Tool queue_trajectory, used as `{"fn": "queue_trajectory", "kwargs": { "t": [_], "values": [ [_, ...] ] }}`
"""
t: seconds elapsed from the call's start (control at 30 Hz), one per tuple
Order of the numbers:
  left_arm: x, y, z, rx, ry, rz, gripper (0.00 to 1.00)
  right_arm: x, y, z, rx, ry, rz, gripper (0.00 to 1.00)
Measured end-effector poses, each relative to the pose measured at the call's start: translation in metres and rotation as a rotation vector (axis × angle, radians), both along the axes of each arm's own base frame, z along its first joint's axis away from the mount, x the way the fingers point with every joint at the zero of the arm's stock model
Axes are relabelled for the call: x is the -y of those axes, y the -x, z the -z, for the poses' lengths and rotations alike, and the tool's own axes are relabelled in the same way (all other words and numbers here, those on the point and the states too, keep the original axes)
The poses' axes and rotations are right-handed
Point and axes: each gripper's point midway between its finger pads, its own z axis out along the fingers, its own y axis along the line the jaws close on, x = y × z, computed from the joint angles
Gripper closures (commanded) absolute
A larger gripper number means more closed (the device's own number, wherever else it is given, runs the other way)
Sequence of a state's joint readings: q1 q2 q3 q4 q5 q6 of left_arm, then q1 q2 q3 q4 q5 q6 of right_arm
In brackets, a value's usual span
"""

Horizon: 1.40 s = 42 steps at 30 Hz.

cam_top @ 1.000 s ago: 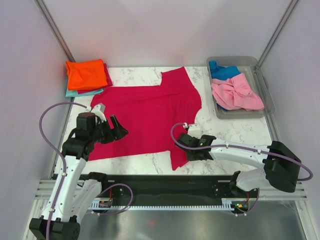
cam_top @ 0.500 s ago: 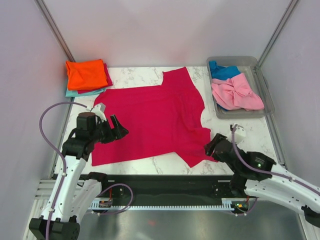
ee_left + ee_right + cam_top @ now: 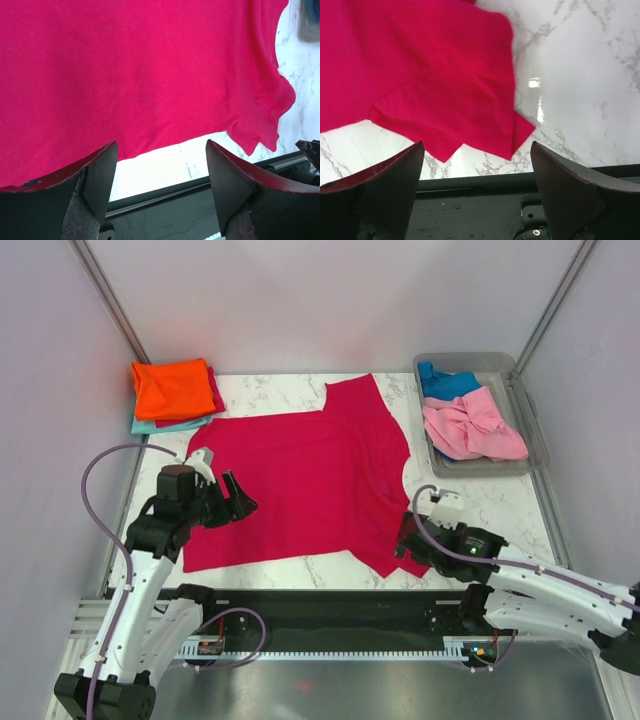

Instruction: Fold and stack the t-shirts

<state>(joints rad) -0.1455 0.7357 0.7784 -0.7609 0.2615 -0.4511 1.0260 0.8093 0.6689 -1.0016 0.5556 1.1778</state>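
Grey plastic tub (image 3: pixel 536 430) at the counter's far right. It holds a blue t-shirt (image 3: pixel 447 383) bunched at the far end and a light pink t-shirt (image 3: pixel 476 428) crumpled over the near part.

Far left corner has a folded stack, with the orange t-shirt (image 3: pixel 172 387) on top, a crimson edge (image 3: pixel 216 392) under it and a teal t-shirt (image 3: pixel 152 426) at the bottom.

Crimson-pink t-shirt (image 3: pixel 300 475) is spread flat across the middle of the marble counter (image 3: pixel 490 502), close to the tub and right up against the stack. Its near right sleeve (image 3: pixel 465 107) is rumpled and doubled over itself near the counter's front edge.

Left fingers (image 3: pixel 97 172) are spread wide with nothing between them, poised over the shirt's left edge.

Right fingers (image 3: pixel 395 175) are also spread wide and empty, just above the rumpled sleeve. Cloth lies loose below, ungripped.
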Motion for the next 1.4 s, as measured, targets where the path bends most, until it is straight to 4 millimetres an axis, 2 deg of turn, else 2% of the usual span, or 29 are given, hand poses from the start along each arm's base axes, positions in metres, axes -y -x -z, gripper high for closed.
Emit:
{"fn": "queue_trajectory", "kwargs": {
  "t": [0.1, 0.17, 0.2, 0.33, 0.4, 0.53, 0.73, 0.87, 0.93, 1.03, 1.07, 1.13, 1.17, 1.3, 1.4],
  "values": [
    [0.002, 0.001, 0.002, -0.010, -0.010, 0.000, 0.22, -0.021, -0.003, 0.004, -0.024, 0.028, -0.078, 0.19],
    [0.002, 0.001, 0.004, -0.019, -0.012, -0.001, 0.22, -0.036, -0.006, 0.005, -0.034, 0.028, -0.121, 0.21],
    [0.002, 0.001, 0.005, -0.025, -0.014, -0.004, 0.22, -0.041, -0.006, 0.006, -0.036, 0.026, -0.136, 0.26],
    [0.000, 0.000, 0.006, -0.025, -0.019, -0.017, 0.22, -0.062, -0.001, 0.018, -0.063, 0.032, -0.204, 0.39],
    [-0.001, 0.000, 0.005, -0.023, -0.020, -0.019, 0.22, -0.072, 0.005, 0.028, -0.077, 0.027, -0.231, 0.39],
    [-0.001, 0.000, 0.005, -0.022, -0.018, -0.021, 0.22, -0.078, 0.015, 0.050, -0.120, 0.064, -0.263, 0.38],
    [-0.001, 0.000, 0.004, -0.019, -0.017, -0.021, 0.22, -0.079, 0.015, 0.073, -0.152, 0.114, -0.258, 0.37],
    [0.000, 0.001, 0.003, -0.014, -0.017, -0.020, 0.22, -0.081, 0.017, 0.089, -0.188, 0.146, -0.261, 0.42],
    [0.000, 0.001, 0.002, -0.009, -0.016, -0.019, 0.22, -0.085, 0.016, 0.089, -0.183, 0.138, -0.269, 0.46],
    [-0.001, 0.002, 0.001, -0.002, -0.015, -0.020, 0.22, -0.088, 0.015, 0.090, -0.176, 0.131, -0.274, 0.58],
    [0.000, 0.002, 0.001, -0.001, -0.015, -0.020, 0.22, -0.089, 0.014, 0.090, -0.172, 0.128, -0.275, 0.72],
    [-0.001, 0.002, 0.000, 0.002, -0.015, -0.021, 0.22, -0.092, 0.013, 0.090, -0.164, 0.115, -0.281, 0.87],
    [-0.001, 0.002, 0.000, 0.003, -0.015, -0.022, 0.22, -0.095, 0.012, 0.089, -0.160, 0.101, -0.281, 1.00],
    [-0.001, 0.002, 0.001, -0.001, -0.016, -0.023, 0.22, -0.103, 0.015, 0.088, -0.173, 0.066, -0.302, 1.00],
    [-0.006, 0.005, 0.007, -0.044, -0.041, -0.045, 0.21, -0.113, 0.028, 0.084, -0.231, 0.015, -0.361, 1.00]
  ]
}}
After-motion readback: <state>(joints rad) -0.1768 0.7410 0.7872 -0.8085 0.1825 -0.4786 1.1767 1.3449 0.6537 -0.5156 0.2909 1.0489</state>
